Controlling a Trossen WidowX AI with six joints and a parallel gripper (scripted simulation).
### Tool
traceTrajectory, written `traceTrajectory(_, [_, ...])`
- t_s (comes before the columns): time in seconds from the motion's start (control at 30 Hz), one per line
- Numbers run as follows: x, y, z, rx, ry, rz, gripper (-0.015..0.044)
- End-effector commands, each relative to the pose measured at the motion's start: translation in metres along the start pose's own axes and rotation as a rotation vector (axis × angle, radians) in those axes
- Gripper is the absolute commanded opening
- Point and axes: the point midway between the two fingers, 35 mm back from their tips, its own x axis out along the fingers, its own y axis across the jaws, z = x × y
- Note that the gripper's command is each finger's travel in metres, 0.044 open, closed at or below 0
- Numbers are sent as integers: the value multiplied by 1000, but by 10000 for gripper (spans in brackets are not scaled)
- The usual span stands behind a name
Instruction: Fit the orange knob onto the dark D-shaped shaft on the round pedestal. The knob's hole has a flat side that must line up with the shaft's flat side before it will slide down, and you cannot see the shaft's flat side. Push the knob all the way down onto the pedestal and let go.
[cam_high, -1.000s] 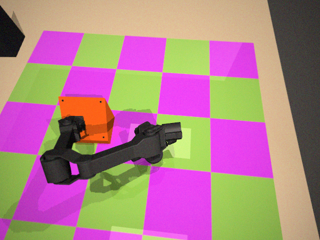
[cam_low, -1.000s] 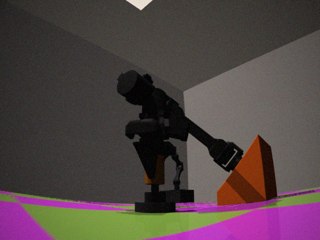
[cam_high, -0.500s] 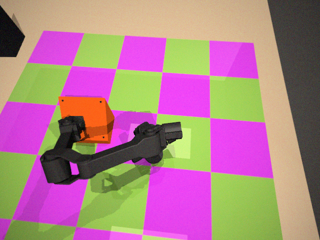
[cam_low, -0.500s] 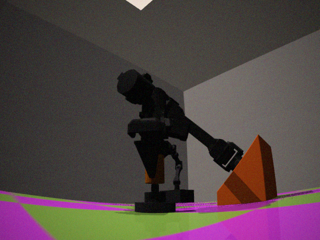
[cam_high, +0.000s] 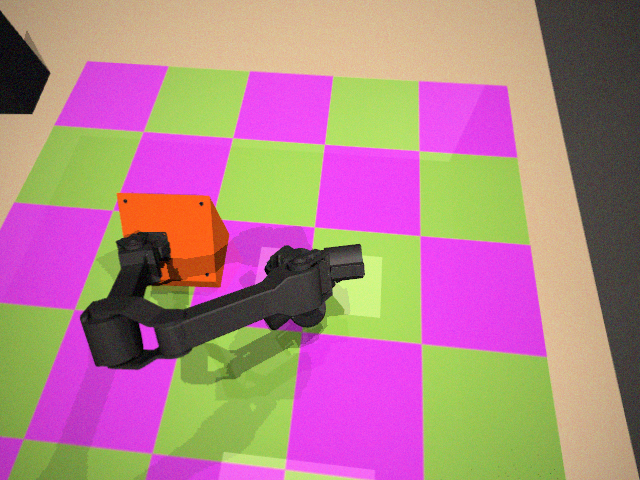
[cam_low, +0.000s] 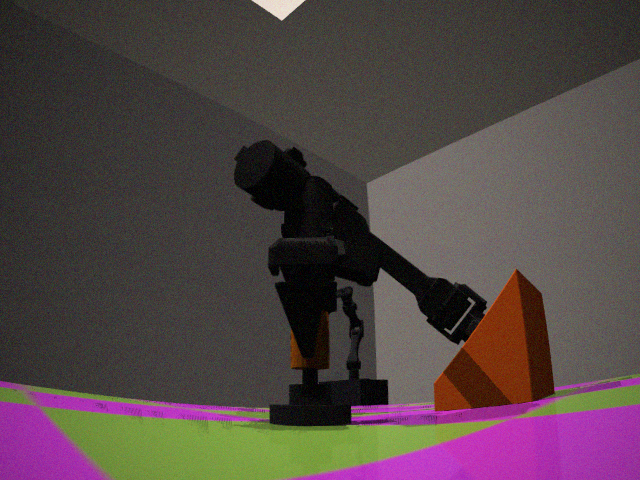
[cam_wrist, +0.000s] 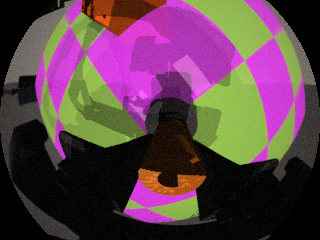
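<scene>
The orange knob (cam_low: 324, 346) (cam_wrist: 172, 145) is upright between the fingers of my gripper (cam_low: 309, 351) (cam_wrist: 171, 140), which is shut on it. The dark shaft (cam_low: 309, 376) shows below the knob in the exterior view, between its lower end and the stepped round pedestal (cam_low: 310, 414) (cam_wrist: 156, 119). The knob is in line above the pedestal, with a gap between them. How much shaft is inside the knob is hidden. In the wrist view the knob's near end shows a dark, part-round opening. The arm hides the knob in the top view.
An orange wedge-shaped block (cam_high: 180, 227) (cam_low: 504, 356) (cam_wrist: 122, 17) stands beside the arm, whose base end meets its sloping face. A dark box (cam_low: 374, 392) with a thin jointed figure (cam_low: 354, 335) is behind the pedestal. A black block (cam_high: 20, 72) is at the far left.
</scene>
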Motion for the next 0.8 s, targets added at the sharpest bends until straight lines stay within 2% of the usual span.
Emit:
traceTrajectory(0.0, [0,-1,-1,-5,4,-2,0])
traceTrajectory(0.4, [-4,0,-2,-14,3,-2,0])
traceTrajectory(0.6, [-4,-1,-1,-204,4,-1,0])
traceTrajectory(0.77, [-2,-1,0,-215,4,-1,0])
